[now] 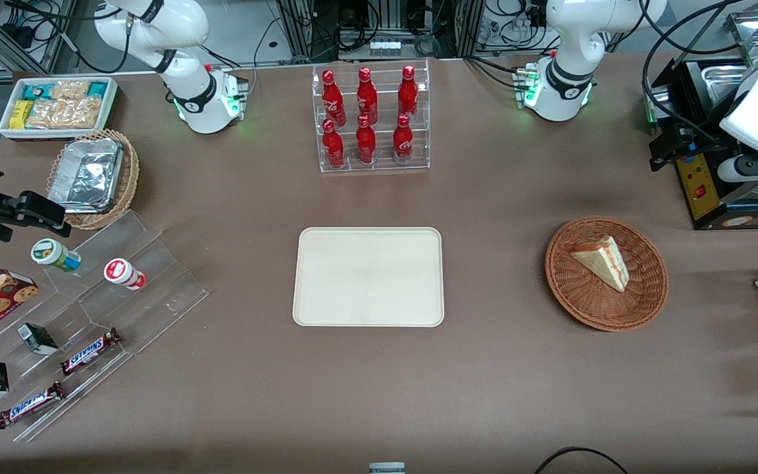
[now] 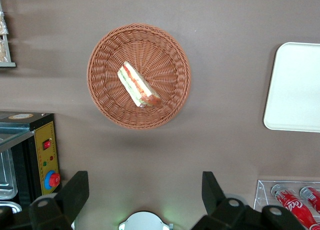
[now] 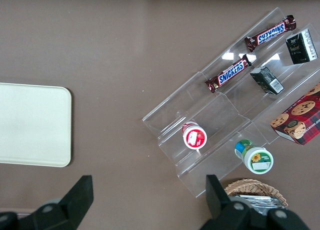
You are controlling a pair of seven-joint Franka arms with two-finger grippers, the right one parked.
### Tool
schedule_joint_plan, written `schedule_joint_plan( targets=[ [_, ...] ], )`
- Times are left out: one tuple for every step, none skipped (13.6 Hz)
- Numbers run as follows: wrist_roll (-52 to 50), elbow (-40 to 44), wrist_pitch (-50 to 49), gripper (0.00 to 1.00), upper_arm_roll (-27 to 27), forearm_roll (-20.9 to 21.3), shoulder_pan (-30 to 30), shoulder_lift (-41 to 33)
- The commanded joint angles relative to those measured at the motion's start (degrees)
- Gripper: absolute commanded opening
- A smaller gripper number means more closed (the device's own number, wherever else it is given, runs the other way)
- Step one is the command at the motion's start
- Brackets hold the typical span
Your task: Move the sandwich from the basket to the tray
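Note:
The sandwich (image 1: 603, 262) (image 2: 138, 84), a pale bread wedge with a red and green filling stripe, lies in the round reddish-brown wicker basket (image 1: 606, 313) (image 2: 110, 49) toward the working arm's end of the table. The cream tray (image 1: 368, 276) (image 2: 295, 87) lies flat at the table's middle with nothing on it. My gripper (image 1: 665, 153) (image 2: 144, 180) hangs high above the table, farther from the front camera than the basket and apart from it. It is open, its fingers wide apart, and holds nothing.
A black appliance (image 1: 714, 191) (image 2: 35, 150) stands beside the gripper. A clear rack of red bottles (image 1: 372, 118) (image 2: 290, 200) stands farther back than the tray. Toward the parked arm's end are an acrylic snack stand (image 1: 89, 309), a tan wicker basket with foil container (image 1: 93, 178) and a white tub (image 1: 56, 105).

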Motion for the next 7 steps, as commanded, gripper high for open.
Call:
schedule_joint_plan(
  targets=[
    [0.3,-0.4,-0.9,1.00,0.8,0.8,0.7,0.2],
    [0.2,-0.4,-0.9,1.00,2.2,0.7,0.9,0.9],
    [-0.1,-0.4,-0.8,1.00,3.3,0.9,0.9,1.7],
    [-0.1,-0.4,-0.9,1.00,3.5,1.2,1.0,2.7],
    [-0.6,-0.6,-0.7,1.00,4.9,1.3,0.9,3.7],
    [-1.0,-1.5,0.1,1.00,6.4,1.1,0.9,4.1],
    [-1.9,-2.3,1.8,1.00,7.4,1.1,1.0,4.9]
  ],
)
